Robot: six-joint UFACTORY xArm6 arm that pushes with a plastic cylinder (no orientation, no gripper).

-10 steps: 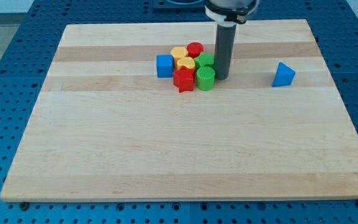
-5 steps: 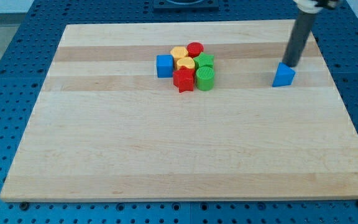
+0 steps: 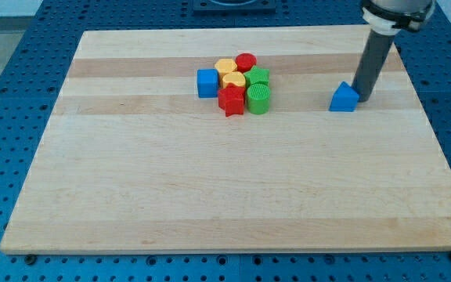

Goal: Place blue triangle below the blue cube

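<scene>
The blue triangle (image 3: 344, 98) lies on the wooden board (image 3: 233, 188) at the view's right. My tip (image 3: 362, 98) stands right against its right side, touching it. The blue cube (image 3: 207, 82) sits left of centre near the view's top, at the left edge of a cluster of blocks. The triangle is far to the right of the cube, at about the same height in the view.
Packed against the blue cube's right are two yellow blocks (image 3: 230, 73), a red cylinder (image 3: 246, 62), a red star-like block (image 3: 231, 99), a green block (image 3: 258, 77) and a green cylinder (image 3: 259, 99). Blue perforated table surrounds the board.
My tip swung from beside the green blocks across to the blue triangle's right side. The triangle has slid a little to the left.
</scene>
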